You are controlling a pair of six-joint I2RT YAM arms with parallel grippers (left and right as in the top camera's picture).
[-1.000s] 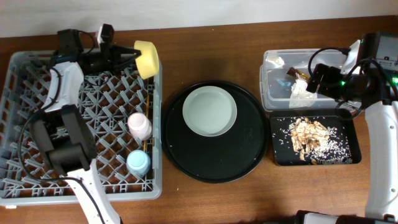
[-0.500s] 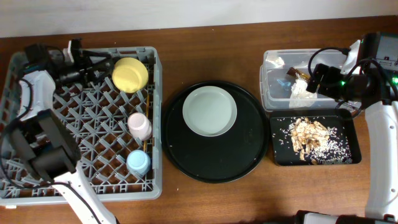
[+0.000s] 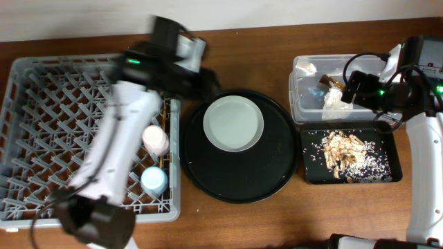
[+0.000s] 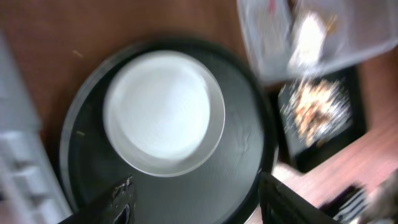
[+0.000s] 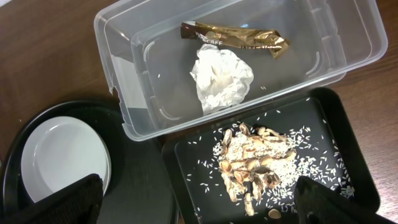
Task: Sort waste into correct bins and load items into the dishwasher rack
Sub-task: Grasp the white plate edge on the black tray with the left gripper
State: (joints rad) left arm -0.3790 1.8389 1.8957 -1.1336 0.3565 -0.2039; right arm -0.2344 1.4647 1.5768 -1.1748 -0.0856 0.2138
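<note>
My left gripper (image 3: 211,86) hangs open and empty over the far left rim of the round black tray. In the blurred left wrist view it (image 4: 202,205) frames the pale round plate (image 4: 165,112), which lies on that tray (image 3: 233,123). The grey dishwasher rack (image 3: 41,138) holds a pink cup (image 3: 155,140) and a blue cup (image 3: 154,181), with chopsticks (image 3: 163,162) between them. My left arm hides the yellow bowl. The right gripper (image 5: 199,205) stays wide open above the bins. The clear tub (image 5: 348,56) holds the napkin (image 5: 221,78) and wrapper (image 5: 236,36). Food scraps (image 5: 252,162) lie in the shallow black tray (image 5: 186,186).
The large round black tray (image 3: 239,180) sits between the rack and the bins. The left arm (image 3: 118,138) stretches diagonally over the rack's right half. The right arm (image 3: 422,138) runs along the table's right edge. Bare brown tabletop (image 3: 249,55) shows behind the round tray.
The left gripper let go of the yellow bowl in the rack and opened. The left arm then swung right, from the rack's far side to the round tray. The right arm has not moved.
</note>
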